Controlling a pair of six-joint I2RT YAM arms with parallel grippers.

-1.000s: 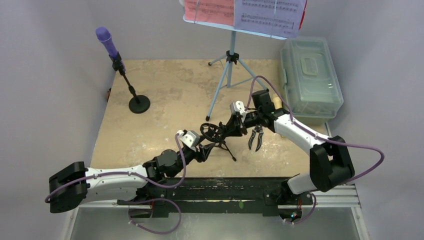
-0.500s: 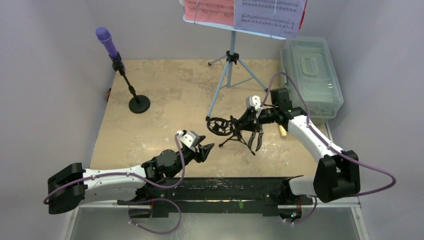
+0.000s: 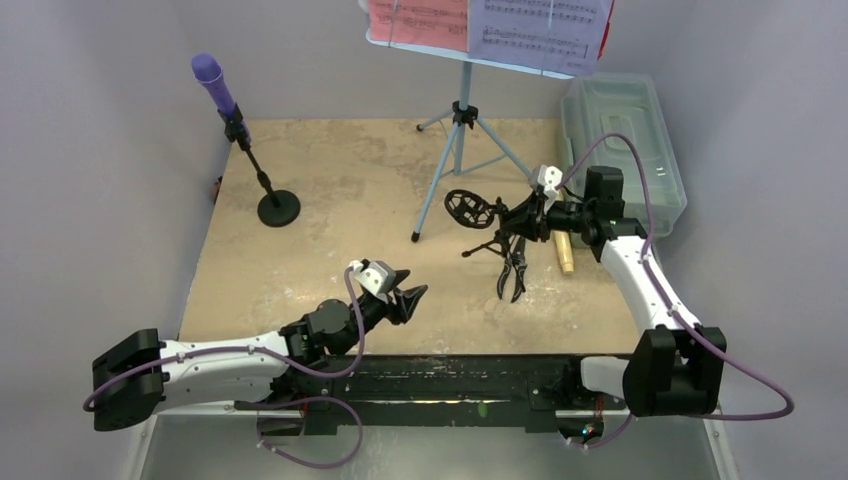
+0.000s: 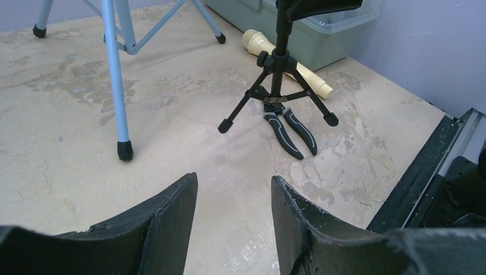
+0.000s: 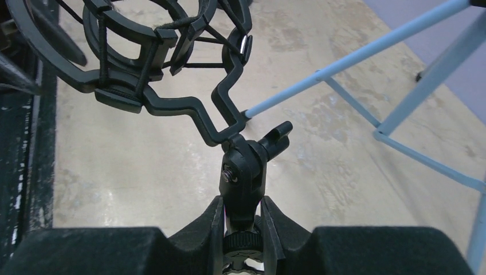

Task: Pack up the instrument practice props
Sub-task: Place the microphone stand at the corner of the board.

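Note:
My right gripper [image 5: 240, 209] is shut on the neck of the black mic tripod [image 5: 243, 166], just below its shock-mount ring [image 3: 467, 208]. The tripod [image 4: 279, 86] hangs upright over the right of the table. The cream microphone [image 3: 565, 252] lies behind it by the box. My left gripper [image 4: 234, 189] is open and empty near the front edge, apart from the tripod. The purple microphone [image 3: 212, 82] sits on the round-base pole [image 3: 278, 208] at the far left. The light-blue music desk [image 3: 460, 130] stands at the back, carrying a red page [image 3: 418, 18] and a light-purple page [image 3: 540, 25].
A translucent grey-green plastic box [image 3: 622, 150], lid shut, stands at the back right. Black-and-grey-handled pliers [image 3: 512, 270] lie on the table under the tripod's legs. One music-desk leg foot [image 4: 124, 150] rests ahead of my left gripper.
My right gripper has carried the tripod to the right and back, toward the box. My left gripper stays open near the front.

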